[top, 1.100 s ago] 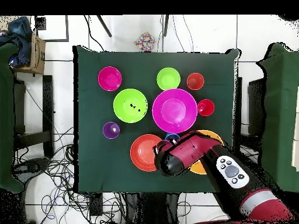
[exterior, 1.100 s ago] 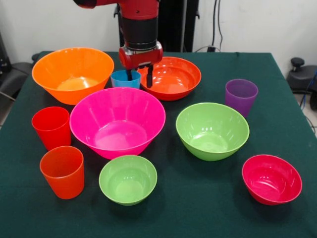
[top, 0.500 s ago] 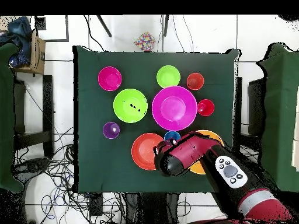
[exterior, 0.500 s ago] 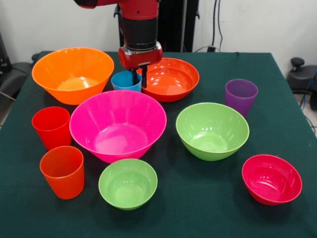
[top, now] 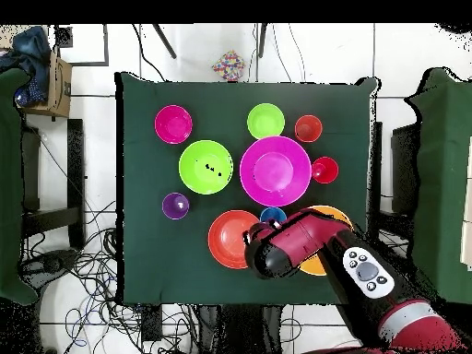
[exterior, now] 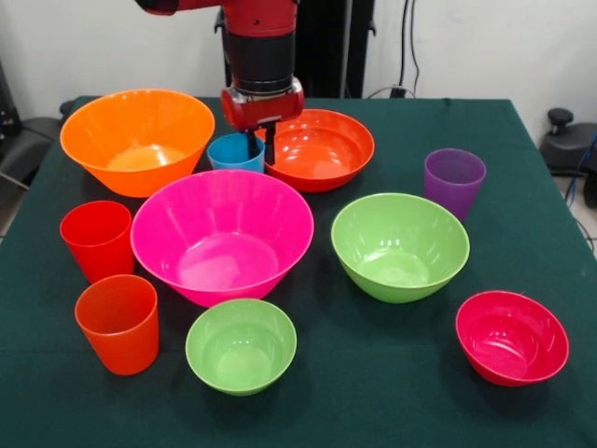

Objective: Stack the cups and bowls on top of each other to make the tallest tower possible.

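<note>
Hand (exterior: 262,147), seen from the front, reaches down between the blue cup (exterior: 233,151) and the red-orange bowl (exterior: 320,147); its two dark fingers sit close together, pinching the blue cup's rim. No tower stands; every shiny cup and bowl sits alone on the green bench (exterior: 392,373). From above, the red arm (top: 304,244) hides the hand and covers part of the big orange bowl (top: 321,265).
</note>
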Controlling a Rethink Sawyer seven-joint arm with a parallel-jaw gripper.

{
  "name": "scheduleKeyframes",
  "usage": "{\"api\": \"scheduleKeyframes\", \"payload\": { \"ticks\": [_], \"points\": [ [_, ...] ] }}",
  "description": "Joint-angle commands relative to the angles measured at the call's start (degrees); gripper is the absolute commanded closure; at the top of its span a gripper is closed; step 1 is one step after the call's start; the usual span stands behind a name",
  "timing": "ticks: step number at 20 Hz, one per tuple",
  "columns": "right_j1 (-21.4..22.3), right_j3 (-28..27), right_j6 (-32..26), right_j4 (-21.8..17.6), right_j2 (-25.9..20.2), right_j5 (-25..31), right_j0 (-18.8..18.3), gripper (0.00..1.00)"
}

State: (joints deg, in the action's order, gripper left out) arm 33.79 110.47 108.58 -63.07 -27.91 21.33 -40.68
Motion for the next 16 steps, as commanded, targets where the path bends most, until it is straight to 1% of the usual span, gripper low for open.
{"api": "scheduleKeyframes", "payload": {
  "ticks": [1, 4, 11, 16],
  "points": [
    [0.18, -2.39, -6.69, 0.58, -0.74, 3.58, -0.69, 1.0],
    [0.98, -1.68, -7.65, 1.66, -1.32, 4.21, -1.28, 1.0],
    [5.56, 2.09, -11.21, 7.07, -4.73, 6.86, -4.03, 1.0],
    [11.24, 5.85, -13.97, 13.98, -8.54, 11.55, -6.2, 1.0]
  ]
}}
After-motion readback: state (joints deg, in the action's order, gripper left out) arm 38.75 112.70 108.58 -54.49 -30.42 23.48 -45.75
